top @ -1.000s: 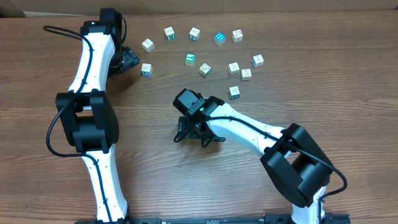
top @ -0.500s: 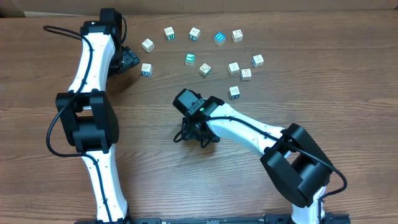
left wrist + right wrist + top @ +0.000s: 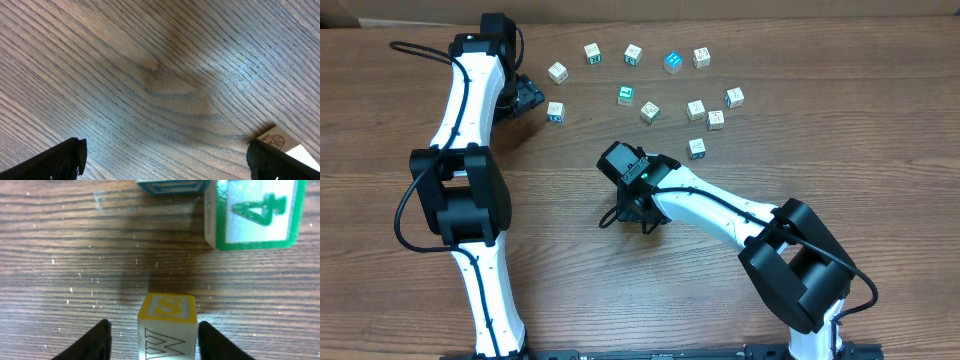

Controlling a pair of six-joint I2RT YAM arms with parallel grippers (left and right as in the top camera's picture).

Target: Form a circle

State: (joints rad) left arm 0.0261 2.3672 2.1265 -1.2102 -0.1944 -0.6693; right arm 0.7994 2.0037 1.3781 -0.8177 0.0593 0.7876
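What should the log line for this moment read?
left gripper: open, empty | right gripper: open around S cube, not clamped | cubes: scattered, no circle yet
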